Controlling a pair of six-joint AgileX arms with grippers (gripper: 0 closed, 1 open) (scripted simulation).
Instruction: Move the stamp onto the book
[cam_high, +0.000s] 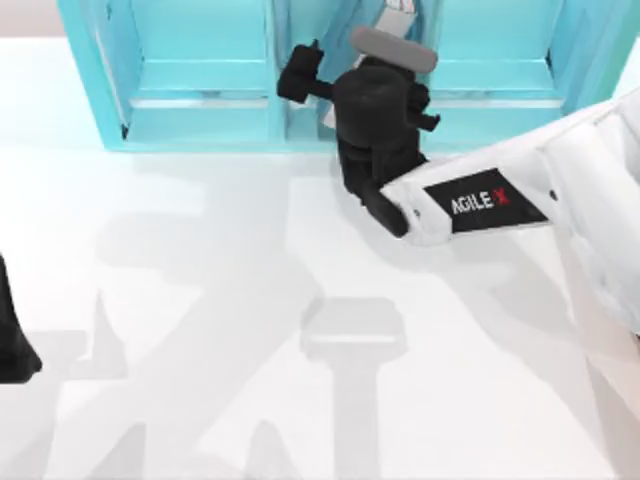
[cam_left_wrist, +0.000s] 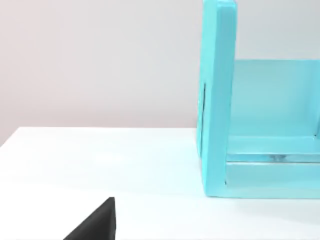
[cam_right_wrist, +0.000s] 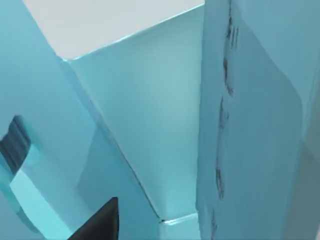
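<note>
The stamp and the book are out of view. My right arm (cam_high: 480, 200) reaches from the right across the table's back. Its black wrist (cam_high: 378, 105) sits against the middle of the light-blue shelf unit (cam_high: 200, 90). In the right wrist view, the shelf's blue inner walls (cam_right_wrist: 150, 125) are very close, and a dark corner of the right gripper (cam_right_wrist: 100, 222) shows at the edge. My left arm (cam_high: 12, 345) is parked at the table's left edge. A dark corner of the left gripper (cam_left_wrist: 97, 225) shows in the left wrist view.
The shelf unit spans the back of the white table (cam_high: 200, 330), with upright dividers between open compartments. Its left end panel (cam_left_wrist: 217, 100) stands on the table in the left wrist view. A pale wall (cam_left_wrist: 100, 60) rises behind the table.
</note>
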